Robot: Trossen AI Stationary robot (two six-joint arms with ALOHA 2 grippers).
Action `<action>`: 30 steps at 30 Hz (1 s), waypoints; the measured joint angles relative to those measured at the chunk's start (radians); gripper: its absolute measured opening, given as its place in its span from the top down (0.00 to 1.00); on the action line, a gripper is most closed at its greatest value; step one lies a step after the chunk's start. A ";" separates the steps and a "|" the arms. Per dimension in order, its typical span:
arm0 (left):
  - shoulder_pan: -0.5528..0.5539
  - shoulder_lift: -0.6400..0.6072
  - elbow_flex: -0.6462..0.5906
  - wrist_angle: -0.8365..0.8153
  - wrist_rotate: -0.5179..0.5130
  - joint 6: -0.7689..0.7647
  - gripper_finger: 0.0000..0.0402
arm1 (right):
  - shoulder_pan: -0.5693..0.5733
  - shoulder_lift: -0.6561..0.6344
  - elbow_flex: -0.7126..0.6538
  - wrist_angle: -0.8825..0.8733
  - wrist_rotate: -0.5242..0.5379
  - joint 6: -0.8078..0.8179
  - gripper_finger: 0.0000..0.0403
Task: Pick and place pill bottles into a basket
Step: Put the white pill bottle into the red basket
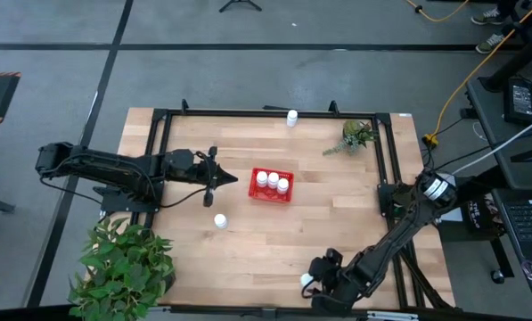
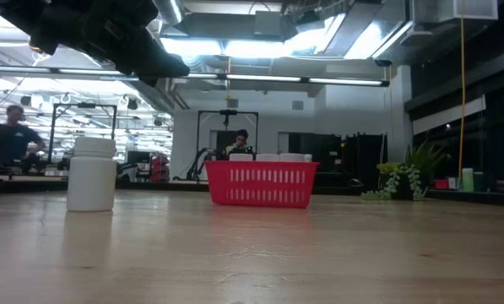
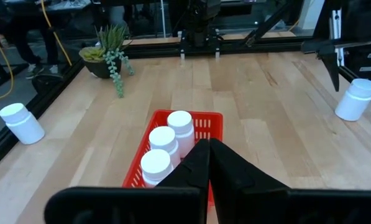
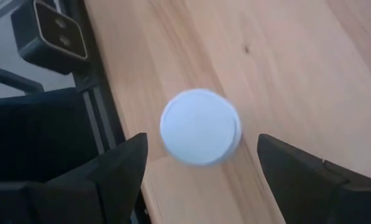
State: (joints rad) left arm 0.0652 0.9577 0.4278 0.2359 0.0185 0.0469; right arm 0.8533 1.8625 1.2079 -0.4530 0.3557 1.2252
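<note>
By the table's near edge (image 1: 248, 301): right gripper (image 4: 202, 169) low over one pill bottle (image 4: 200, 126), fingers (image 4: 120, 168) wide apart, one on each side of the round white cap, not touching it yet.

Go down slowly and straight. Keep the cap in the middle of the gap. Close softly so as not to tip the bottle or push it off the edge, which is just beside it. Then lift well up before going to the red basket (image 1: 254, 194).

Basket in the middle of the table, with three bottles (image 1: 272, 181) standing inside already. Drop the new one in the free part, away from the others.

Left gripper (image 1: 214, 176) just beside the basket, fingers pressed together, holding nothing. Watch out for it on the way in.

Two more bottles out on the wood: one (image 1: 220, 220) near the left gripper, one (image 1: 291, 117) at the far edge.
</note>
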 joint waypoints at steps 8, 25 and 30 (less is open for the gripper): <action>0.000 0.000 0.000 0.000 0.000 -0.004 0.98 | -0.007 0.000 0.000 0.011 0.024 0.002 0.24; 0.000 0.000 0.000 0.000 0.000 -0.001 0.98 | -0.007 0.028 0.001 0.046 0.069 -0.056 0.31; 0.000 0.000 0.000 0.000 0.000 -0.001 0.98 | -0.007 0.028 0.001 0.043 0.074 -0.059 0.35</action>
State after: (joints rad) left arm 0.0654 0.9577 0.4278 0.2358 0.0185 0.0463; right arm 0.8463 1.8907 1.2087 -0.4096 0.4294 1.1659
